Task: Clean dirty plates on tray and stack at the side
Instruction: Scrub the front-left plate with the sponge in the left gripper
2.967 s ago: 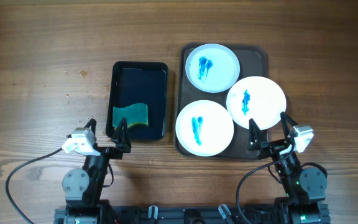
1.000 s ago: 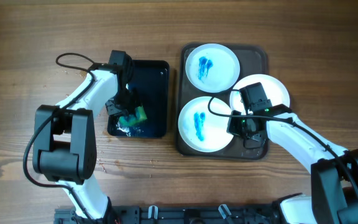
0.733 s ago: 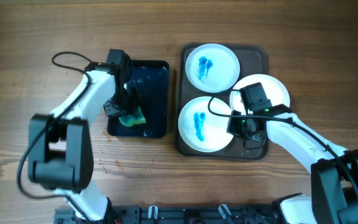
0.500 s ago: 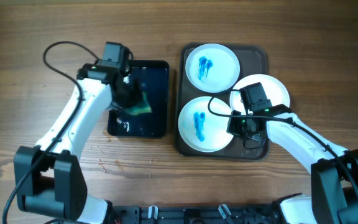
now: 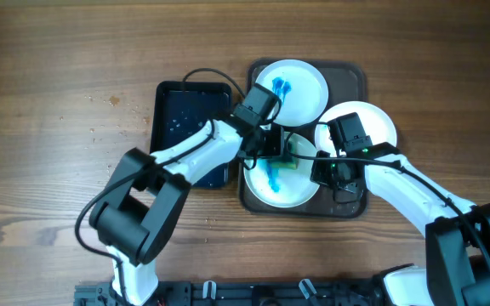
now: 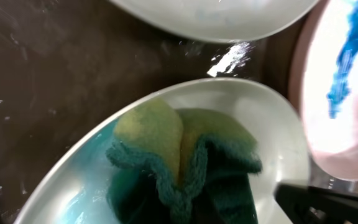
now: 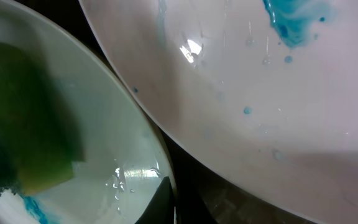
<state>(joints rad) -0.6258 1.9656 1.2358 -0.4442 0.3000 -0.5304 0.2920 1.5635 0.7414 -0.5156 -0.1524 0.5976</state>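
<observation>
Plates, three of them, all lie on the brown tray, and none is stacked on the counter yet. The near plate is under a green sponge gripped in the left arm's closed fingers, while the right arm's fingers are closed on its right rim, steadying it, I'd judge. The far and right plates show crisp blue smears, so most of the job remains.

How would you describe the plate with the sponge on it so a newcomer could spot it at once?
Find the dark brown tray right of the black tray. On it, take the white plate at the near-left. Only it carries the green sponge and smeared turquoise paint.
</observation>
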